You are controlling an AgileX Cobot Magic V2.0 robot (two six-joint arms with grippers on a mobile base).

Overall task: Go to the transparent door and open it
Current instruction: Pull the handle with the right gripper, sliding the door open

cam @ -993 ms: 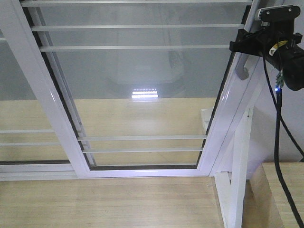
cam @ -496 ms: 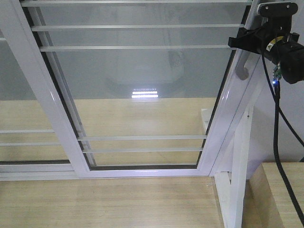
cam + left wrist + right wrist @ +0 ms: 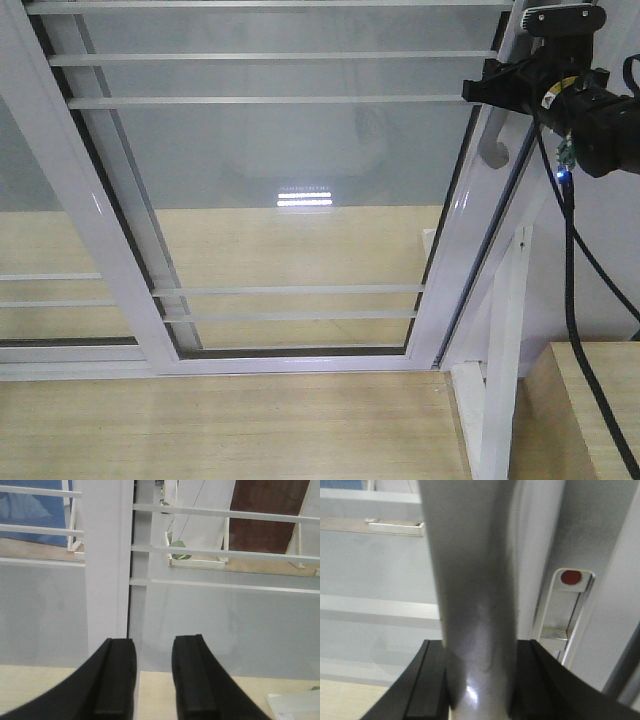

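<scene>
The transparent door [image 3: 280,150] fills the front view, a clear glass panel with thin white bars in a glossy white frame. Its curved grey handle [image 3: 492,150] sits on the right stile. My right gripper [image 3: 492,88] is on the lower part of that handle. In the right wrist view the grey handle [image 3: 475,605] runs straight down between the black fingers [image 3: 427,685], and my right gripper [image 3: 480,680] is shut on it. My left gripper [image 3: 154,675] faces a white stile [image 3: 107,565] with a narrow gap between its fingers, holding nothing.
A second white-framed glass panel [image 3: 60,200] overlaps on the left. A white post [image 3: 505,350] and a wooden ledge [image 3: 590,410] stand at the lower right. Pale wood floor [image 3: 230,420] lies below. A latch plate with a red dot [image 3: 570,577] sits beside the handle.
The door and its handle have slid a little to the left, with my right gripper on the handle going along. A dark gap has widened along the right stile.
</scene>
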